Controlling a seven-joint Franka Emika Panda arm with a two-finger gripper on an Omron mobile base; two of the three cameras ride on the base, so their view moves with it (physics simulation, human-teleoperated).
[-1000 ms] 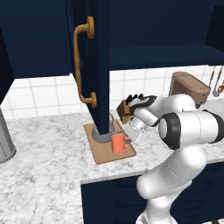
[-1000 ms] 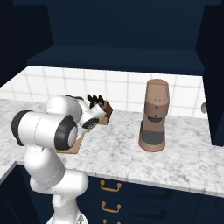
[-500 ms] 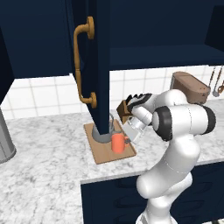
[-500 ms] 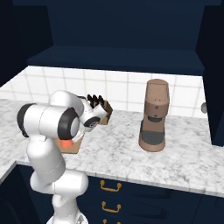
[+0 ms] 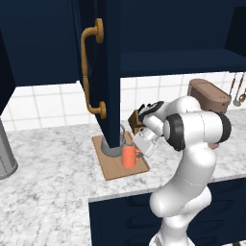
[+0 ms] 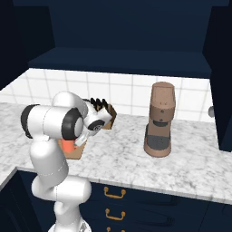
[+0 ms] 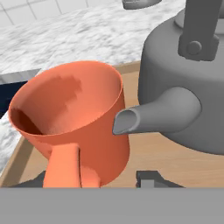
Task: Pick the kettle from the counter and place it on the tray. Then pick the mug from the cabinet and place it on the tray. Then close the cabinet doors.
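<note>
I find the mug (image 7: 72, 127) standing on the tray (image 7: 175, 159) directly ahead of my gripper (image 7: 107, 181), beside the kettle (image 7: 188, 83), fingers apparently spread off its handle, so both sit together for carrying.

A brown coffee machine (image 6: 159, 120) stands upright on the right, near the white tiled backsplash (image 6: 122, 90). A small wooden knife block (image 6: 105, 113) with dark handles sits to its left. A large grey cylinder (image 5: 6, 156) stands far left. Utensils (image 5: 236, 89) hang at the far right.
</note>
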